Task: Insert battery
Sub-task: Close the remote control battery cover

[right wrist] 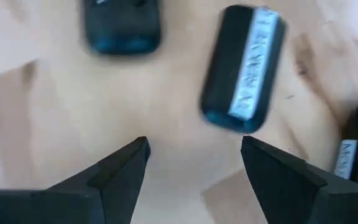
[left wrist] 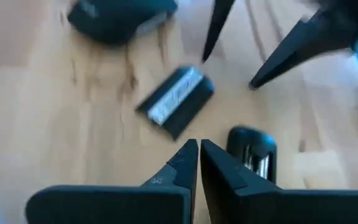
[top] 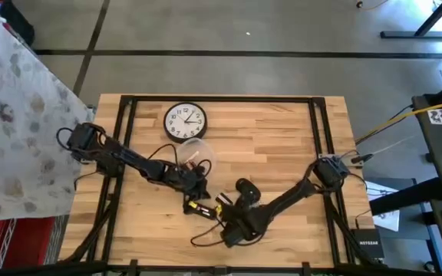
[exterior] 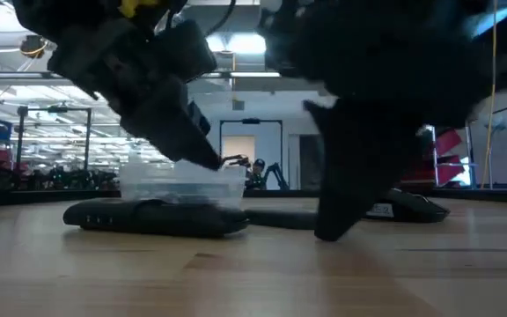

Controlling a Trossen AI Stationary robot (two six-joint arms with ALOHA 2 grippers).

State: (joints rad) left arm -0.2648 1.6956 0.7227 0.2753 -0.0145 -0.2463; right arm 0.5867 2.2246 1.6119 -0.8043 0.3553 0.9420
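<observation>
A black battery with a silver label (right wrist: 244, 65) lies flat on the wooden table (top: 282, 138), just ahead of my right gripper (right wrist: 194, 155). That gripper is open and touches nothing. A second battery (left wrist: 250, 149) lies beside my left gripper (left wrist: 199, 152), which is shut with nothing between its fingers. The first battery (left wrist: 176, 102) also shows in front of my left gripper. A black device (top: 245, 188) rests on the table near both grippers, and its dark body (left wrist: 120, 18) shows beyond the first battery. Both grippers meet near the table's middle front, my left gripper (top: 200, 190) and my right gripper (top: 221, 213).
A round wall clock (top: 185, 121) lies face up at the far middle of the table. A clear plastic container (top: 194, 152) stands just in front of it, close to my left arm. Cables trail beside both arms.
</observation>
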